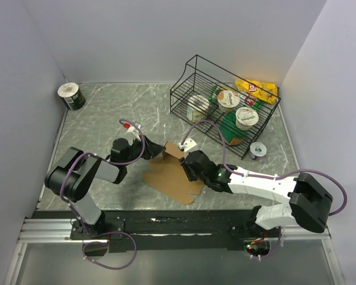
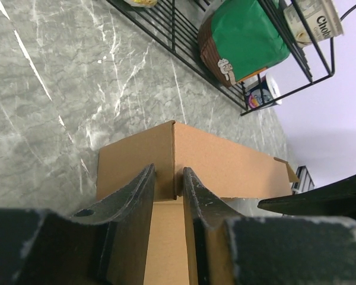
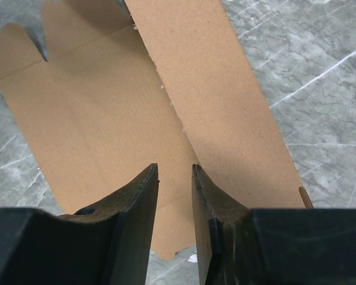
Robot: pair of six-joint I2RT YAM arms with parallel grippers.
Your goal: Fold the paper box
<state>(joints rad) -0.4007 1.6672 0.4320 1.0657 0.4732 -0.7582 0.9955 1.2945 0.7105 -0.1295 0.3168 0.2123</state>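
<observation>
The paper box (image 1: 166,175) is a flat brown cardboard sheet in the middle of the table, with one long flap raised. In the left wrist view the raised flap (image 2: 225,160) has a folded corner that stands between my left gripper's (image 2: 169,172) narrow jaws. From above, the left gripper (image 1: 156,149) is at the raised flap's left end. My right gripper (image 1: 187,165) is over the sheet's right part. In the right wrist view its jaws (image 3: 175,169) are nearly shut with nothing between them. They hover over the flat sheet (image 3: 95,119), and the right finger is beside the raised flap.
A black wire basket (image 1: 183,74) stands at the back right with yoghurt cups, a green packet (image 2: 243,35) and a yellow snack bag (image 1: 258,89). A small cup (image 1: 258,150) sits in front of it. Another cup (image 1: 71,96) is at the back left.
</observation>
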